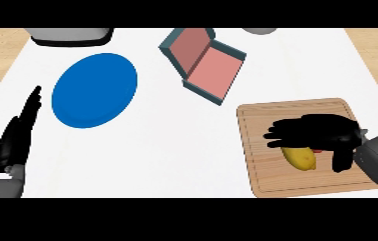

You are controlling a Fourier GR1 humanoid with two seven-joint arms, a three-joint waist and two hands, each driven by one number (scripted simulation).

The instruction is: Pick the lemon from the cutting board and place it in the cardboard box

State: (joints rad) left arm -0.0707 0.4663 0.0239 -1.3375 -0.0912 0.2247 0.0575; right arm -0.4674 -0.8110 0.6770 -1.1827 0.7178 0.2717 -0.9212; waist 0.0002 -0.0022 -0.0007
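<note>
A yellow lemon (300, 158) lies on the wooden cutting board (272, 181) at the lower right. My right hand (317, 132) sits over the lemon's upper part, fingers stretched out to the left above it and the thumb beside it on the right; a bit of red shows under the palm. The box (207, 65), teal outside and pink inside, lies open at the top centre, well away from the hand. My left hand (21, 132) rests open at the left edge, fingers up.
A blue plate (95, 90) lies at the upper left of the white counter. A grey appliance (68, 35) stands at the top left edge, and a grey round object (260, 31) peeks in at the top.
</note>
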